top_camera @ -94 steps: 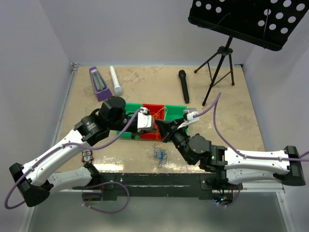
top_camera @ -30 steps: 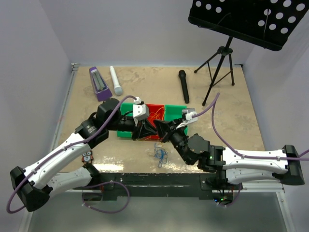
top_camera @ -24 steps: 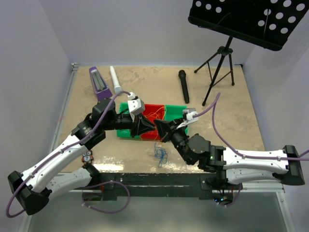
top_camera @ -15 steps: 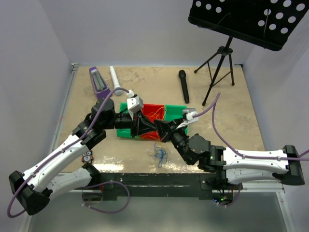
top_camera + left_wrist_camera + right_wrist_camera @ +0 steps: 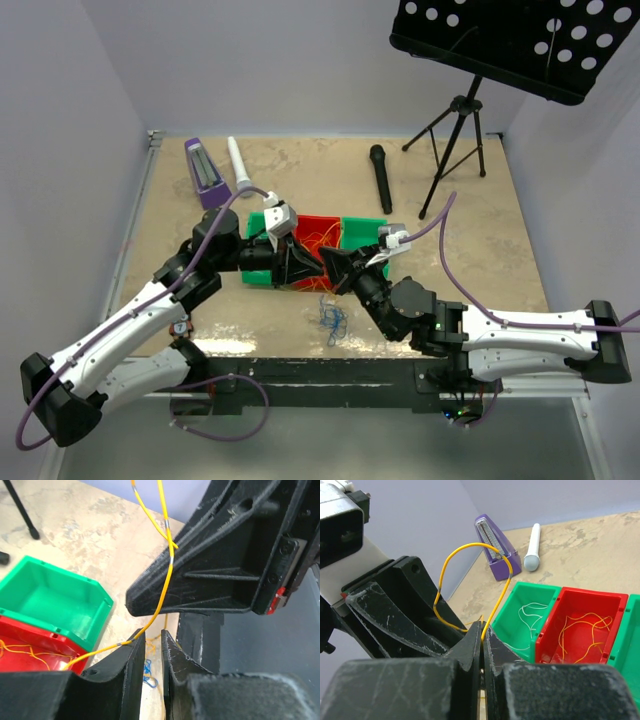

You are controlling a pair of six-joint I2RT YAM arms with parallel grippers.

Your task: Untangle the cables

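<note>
The left arm has twisted its wrist, its left gripper (image 5: pixel 151 636) narrowly parted beside the yellow cable (image 5: pixel 165 594), which the right gripper (image 5: pixel 483 626) pinches tight.

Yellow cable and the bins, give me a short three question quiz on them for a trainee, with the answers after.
1. True or false: the right gripper is shut on the yellow cable.
2. The white cable lies in a bin of which colour: A green, B red, C purple?
3. Fill in: the blue cable lies outside the bins, on the ___.
Key: 1 true; 2 A; 3 table.
</note>
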